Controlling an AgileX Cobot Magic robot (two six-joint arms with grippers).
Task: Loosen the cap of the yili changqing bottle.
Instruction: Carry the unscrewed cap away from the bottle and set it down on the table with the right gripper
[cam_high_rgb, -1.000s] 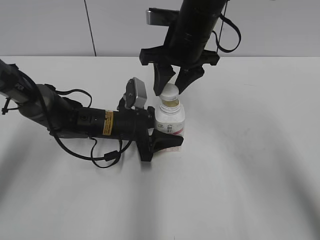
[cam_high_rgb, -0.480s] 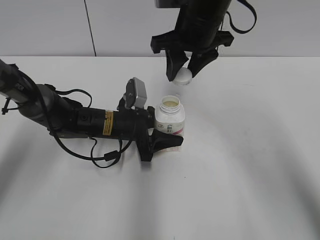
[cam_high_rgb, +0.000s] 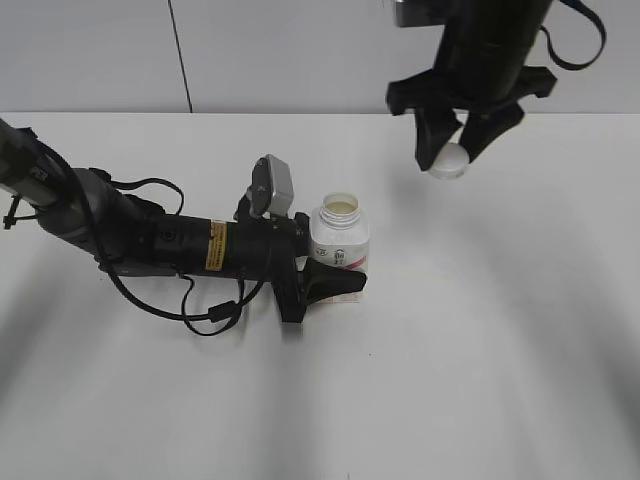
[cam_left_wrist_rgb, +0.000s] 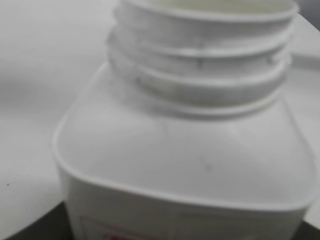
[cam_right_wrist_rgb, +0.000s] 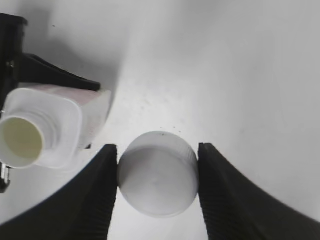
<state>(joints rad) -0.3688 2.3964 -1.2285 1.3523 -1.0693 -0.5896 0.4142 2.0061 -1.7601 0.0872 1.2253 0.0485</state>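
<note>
White table (cam_high_rgb: 480, 350): right jaws pinch cap (cam_high_rgb: 447, 160) aloft, left jaws clamp bottle (cam_high_rgb: 340, 238).

White table (cam_high_rgb: 480, 360), pale grey wall (cam_high_rgb: 90, 50) behind it

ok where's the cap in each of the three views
Exterior view: the cap is upper right, off the bottle and held in the right gripper above the table.
Left wrist view: not in it; only the bare threaded neck of the bottle shows.
Right wrist view: the cap is low centre, between the two black jaws.
Shared landmark: the open bottle, at centre in the exterior view and at far left in the right wrist view.
</note>
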